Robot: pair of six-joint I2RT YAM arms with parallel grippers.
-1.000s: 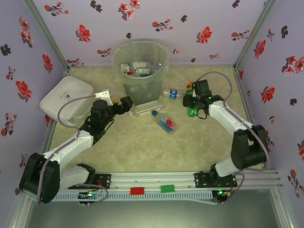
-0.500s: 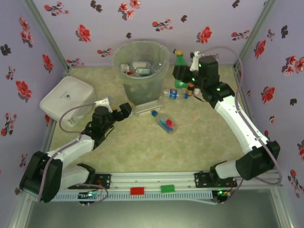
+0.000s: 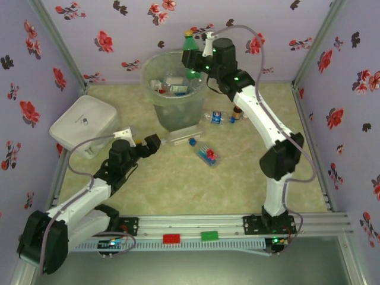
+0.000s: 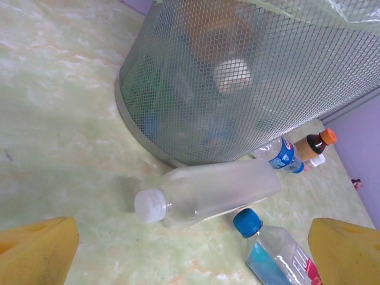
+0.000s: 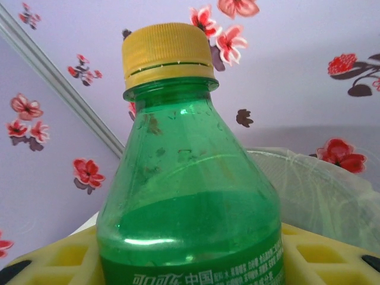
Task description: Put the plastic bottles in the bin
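Green marbled table (image 3: pixel 178 190), flowered lilac walls (image 3: pixel 136 27)

The bin (image 3: pixel 172 116) stands at the far middle of the desk (image 3: pixel 178 196), with bottles (image 3: pixel 169 84) in it. A container (image 3: pixel 83 124) sits to its left. A lying bottle (image 4: pixel 208 190) rests just beside the bin's near foot, and a second bottle (image 4: pixel 276 252) lies nearer and to the right. Right of the bin lie a third bottle (image 3: pixel 217 116) and a vial (image 3: pixel 237 111). The right end effector (image 3: pixel 191 64) grips a held bottle (image 3: pixel 190 46) upright above the bin's far right rim. The left end effector (image 3: pixel 141 138) hangs left of the lying bottle, apart from it.
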